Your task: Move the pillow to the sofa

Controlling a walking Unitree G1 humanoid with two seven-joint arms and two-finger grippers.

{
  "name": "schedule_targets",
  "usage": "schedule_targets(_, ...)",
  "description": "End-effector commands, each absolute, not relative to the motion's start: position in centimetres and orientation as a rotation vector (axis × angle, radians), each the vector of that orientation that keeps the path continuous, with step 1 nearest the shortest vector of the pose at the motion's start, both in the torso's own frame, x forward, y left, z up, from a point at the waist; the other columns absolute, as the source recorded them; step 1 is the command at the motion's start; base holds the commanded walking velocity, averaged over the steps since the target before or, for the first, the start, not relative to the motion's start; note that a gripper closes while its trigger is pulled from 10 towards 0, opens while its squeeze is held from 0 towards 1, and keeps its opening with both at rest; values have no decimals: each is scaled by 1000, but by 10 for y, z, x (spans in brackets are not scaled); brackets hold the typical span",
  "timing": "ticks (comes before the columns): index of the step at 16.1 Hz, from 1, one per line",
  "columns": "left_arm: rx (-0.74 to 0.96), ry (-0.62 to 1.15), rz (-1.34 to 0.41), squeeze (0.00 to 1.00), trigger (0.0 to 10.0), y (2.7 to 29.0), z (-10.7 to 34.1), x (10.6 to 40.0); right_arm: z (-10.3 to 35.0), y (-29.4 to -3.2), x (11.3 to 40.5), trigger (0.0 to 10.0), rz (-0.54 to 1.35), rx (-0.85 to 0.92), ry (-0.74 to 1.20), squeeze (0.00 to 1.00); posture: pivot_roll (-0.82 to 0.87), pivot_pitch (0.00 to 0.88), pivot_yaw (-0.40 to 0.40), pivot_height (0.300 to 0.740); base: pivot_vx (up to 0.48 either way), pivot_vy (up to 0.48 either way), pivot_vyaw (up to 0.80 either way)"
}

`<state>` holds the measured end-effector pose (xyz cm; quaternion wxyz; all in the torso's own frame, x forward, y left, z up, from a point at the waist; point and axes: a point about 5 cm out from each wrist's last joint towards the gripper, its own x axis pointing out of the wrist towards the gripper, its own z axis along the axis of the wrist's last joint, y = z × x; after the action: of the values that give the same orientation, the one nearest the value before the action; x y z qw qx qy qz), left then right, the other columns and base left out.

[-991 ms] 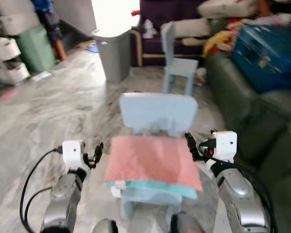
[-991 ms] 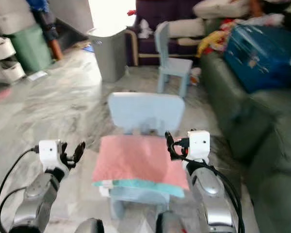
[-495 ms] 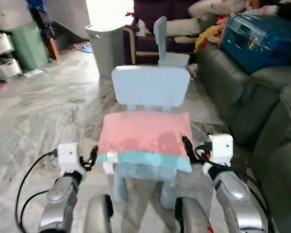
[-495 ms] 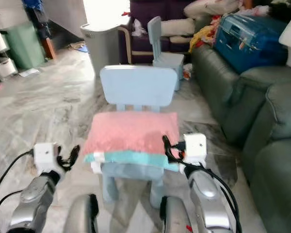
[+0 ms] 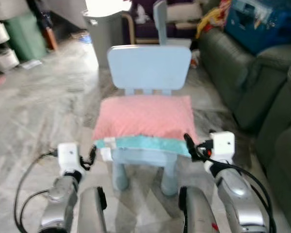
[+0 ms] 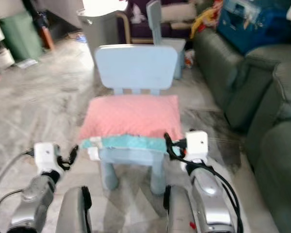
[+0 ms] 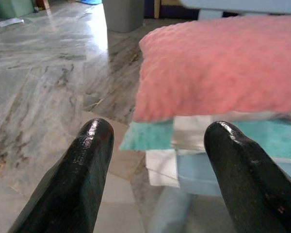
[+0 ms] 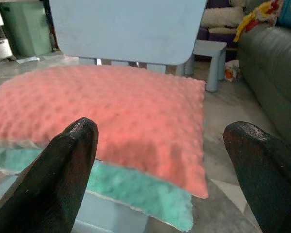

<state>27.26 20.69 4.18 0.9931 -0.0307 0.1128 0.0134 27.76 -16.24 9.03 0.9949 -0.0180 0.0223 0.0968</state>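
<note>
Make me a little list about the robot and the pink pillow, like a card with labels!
pillow: pink with a teal edge, lying on the chair seat
chair: small, light blue, on the marble floor
left gripper: open, beside the pillow's left front corner, not touching
right gripper: open, at the pillow's right front corner
sofa: dark green, on the robot's right

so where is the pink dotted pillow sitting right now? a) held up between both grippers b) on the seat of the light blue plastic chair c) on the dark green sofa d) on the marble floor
b, the pink dotted pillow lies flat on the seat of the light blue plastic chair, with the left gripper and right gripper open at its two front corners.
</note>
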Motion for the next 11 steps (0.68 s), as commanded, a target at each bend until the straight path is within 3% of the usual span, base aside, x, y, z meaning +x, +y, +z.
schedule_targets(1, -37, 194, 33, 0, 10000, 209, 50, 278, 94, -160, 280, 10000, 208, -46, 28, 0, -138, 0, 42, 473, 0, 0, 0)
schedule_targets(7, -23, 146, 63, 0, 10000, 219, 61, 286, 101, -162, 282, 10000, 216, -79, 0, 0, -139, 0, 37, 473, 0, 0, 0)
schedule_targets(11, -52, -7, 80, 0, 10000, 237, 104, 314, 141, -167, 302, 10000, 228, -112, -129, 0, -140, 17, 32, 473, 0, 0, 0)
